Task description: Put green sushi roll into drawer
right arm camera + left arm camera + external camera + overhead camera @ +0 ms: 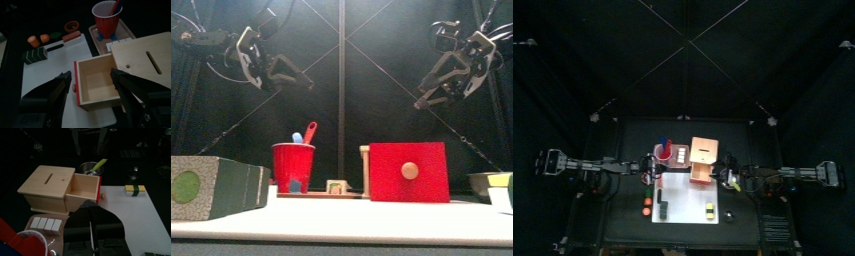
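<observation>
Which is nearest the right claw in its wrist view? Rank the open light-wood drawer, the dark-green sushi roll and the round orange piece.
1. open light-wood drawer: directly below the open right claw, between its jaws.
2. dark-green sushi roll: off to one side, on the white mat.
3. round orange piece: just beyond the roll.

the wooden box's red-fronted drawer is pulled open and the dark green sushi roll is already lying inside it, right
Not quite. The red-fronted drawer of the light wooden box is pulled open, but the right wrist view shows it holding nothing. The dark green sushi roll lies outside it on the white board, which that same view shows.
</observation>
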### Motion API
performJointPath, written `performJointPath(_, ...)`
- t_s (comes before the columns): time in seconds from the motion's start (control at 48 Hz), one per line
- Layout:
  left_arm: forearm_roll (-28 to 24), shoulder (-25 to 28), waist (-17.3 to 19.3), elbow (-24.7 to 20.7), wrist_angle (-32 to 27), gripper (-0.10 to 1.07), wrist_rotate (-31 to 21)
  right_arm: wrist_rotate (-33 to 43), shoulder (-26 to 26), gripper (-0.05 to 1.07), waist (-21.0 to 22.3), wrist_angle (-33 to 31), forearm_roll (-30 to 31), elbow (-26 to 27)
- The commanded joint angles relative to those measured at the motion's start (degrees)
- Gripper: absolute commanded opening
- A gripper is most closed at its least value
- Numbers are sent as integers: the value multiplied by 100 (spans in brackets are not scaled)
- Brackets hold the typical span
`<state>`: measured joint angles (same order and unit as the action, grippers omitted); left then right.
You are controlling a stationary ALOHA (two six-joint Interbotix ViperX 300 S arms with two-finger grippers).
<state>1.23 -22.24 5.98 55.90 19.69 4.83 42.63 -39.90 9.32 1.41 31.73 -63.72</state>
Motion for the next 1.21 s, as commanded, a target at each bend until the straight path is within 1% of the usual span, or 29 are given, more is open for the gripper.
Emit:
performJointPath(0.0,-18,35,79,-62,53,-1,0,18,0,94,0,35,-18,62)
performJointPath(0.271,0,88,35,-220,-26,0,-26,9,18,94,-44,35,-158,105)
performJointPath(0.375,26,97,-26,-439,-343,3,-44,9,18,94,-35,35,-176,123)
performJointPath(0.458,176,149,-237,-686,-853,11,-44,9,18,94,-9,44,-211,132)
performJointPath(0.562,545,413,-448,-1151,-1819,25,-62,18,9,94,-9,35,-255,132)
performJointPath(0.708,1318,976,-501,-1767,-3173,45,-79,18,18,94,0,35,-281,114)
performJointPath(0.729,1503,1107,-510,-1890,-3393,50,-88,18,9,94,0,35,-281,114)
performJointPath(0.833,2048,1538,-536,-2268,-4008,67,-149,18,9,94,-18,18,-281,97)
performJointPath(0.896,2250,1767,-545,-2461,-4351,75,-220,9,18,94,-18,18,-281,79)
performJointPath(0.958,2338,1978,-554,-2654,-4720,82,-352,9,18,94,-26,18,-281,70)
performJointPath(0.979,2338,2004,-563,-2681,-4781,83,-369,9,9,94,-35,18,-281,62)
performJointPath(1.042,2303,2145,-563,-2839,-5142,84,-642,9,18,94,-35,9,-281,44)
performJointPath(1.125,2145,2215,-571,-2997,-5555,84,-1125,-18,9,94,-35,9,-281,35)
performJointPath(1.188,1951,2224,-571,-3111,-5880,84,-1591,-18,9,94,-44,0,-281,35)
